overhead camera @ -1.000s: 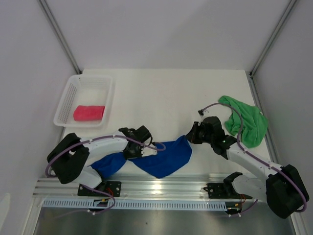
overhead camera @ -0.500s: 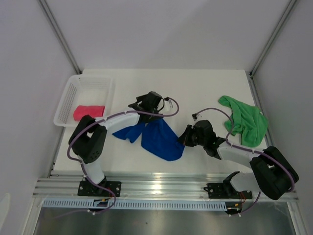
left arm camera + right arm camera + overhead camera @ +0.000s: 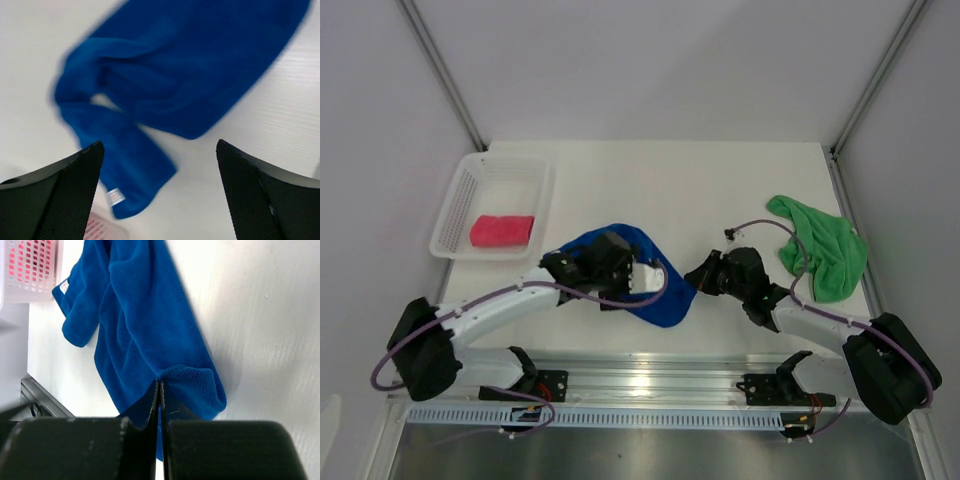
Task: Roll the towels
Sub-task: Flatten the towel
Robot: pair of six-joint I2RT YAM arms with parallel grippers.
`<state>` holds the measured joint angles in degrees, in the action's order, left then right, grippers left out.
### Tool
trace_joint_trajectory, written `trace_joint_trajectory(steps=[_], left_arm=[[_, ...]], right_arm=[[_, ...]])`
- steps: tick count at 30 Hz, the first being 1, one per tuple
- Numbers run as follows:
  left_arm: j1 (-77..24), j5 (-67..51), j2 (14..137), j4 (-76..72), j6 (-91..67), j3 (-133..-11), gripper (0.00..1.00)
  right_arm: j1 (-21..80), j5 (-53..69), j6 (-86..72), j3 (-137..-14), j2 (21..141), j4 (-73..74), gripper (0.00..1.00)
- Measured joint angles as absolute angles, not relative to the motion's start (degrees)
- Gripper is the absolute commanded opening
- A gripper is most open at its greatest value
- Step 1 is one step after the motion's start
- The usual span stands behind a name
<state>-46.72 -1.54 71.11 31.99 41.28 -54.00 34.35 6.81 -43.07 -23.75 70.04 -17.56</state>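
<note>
Messily bunched blue towel point(image 3: 190, 75) (label point(image 3: 116, 196) showing); left tool point(image 3: 159, 146) splayed, right tool point(image 3: 160, 386) pinching it.

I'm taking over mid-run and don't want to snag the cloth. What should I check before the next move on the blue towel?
1. Left tool open and holding nothing: ok, it is over the blue towel.
2. Right tool shut on the blue towel's edge: ok.
3. Blue towel lying flat for rolling: not ok, it is bunched and folded over itself.
4. Pink towel put away in the basket: ok, a compact bundle.
5. Green towel rolled: not ok, it lies crumpled at the right.
</note>
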Motion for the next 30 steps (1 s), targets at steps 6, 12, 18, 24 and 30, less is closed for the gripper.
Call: trace_joint_trajectory(steps=[6, 12, 18, 24, 30], left_arm=[[-52.47, 0.45, 83.99, 29.78, 41.65, -45.52, 0.97], [-52.8, 1.89, 87.81, 25.17, 41.58, -47.4, 0.93], [-52.82, 2.61, 89.84, 21.23, 41.08, -48.25, 0.58], [-52.88, 3.07, 93.25, 20.29, 40.16, -49.6, 0.01], [-50.92, 1.54, 85.3, 26.79, 37.6, -50.35, 0.0]], right_arm=[[33.78, 6.44, -43.09, -23.0, 67.7, -17.19, 0.0], [33.74, 6.2, -43.11, -22.26, 66.78, -16.43, 0.0], [33.5, 5.23, -43.07, -22.17, 64.6, -14.92, 0.0], [33.15, 4.73, -42.61, -22.22, 62.17, -12.69, 0.0], [33.15, 4.8, -40.51, -25.39, 56.93, -4.97, 0.0]])
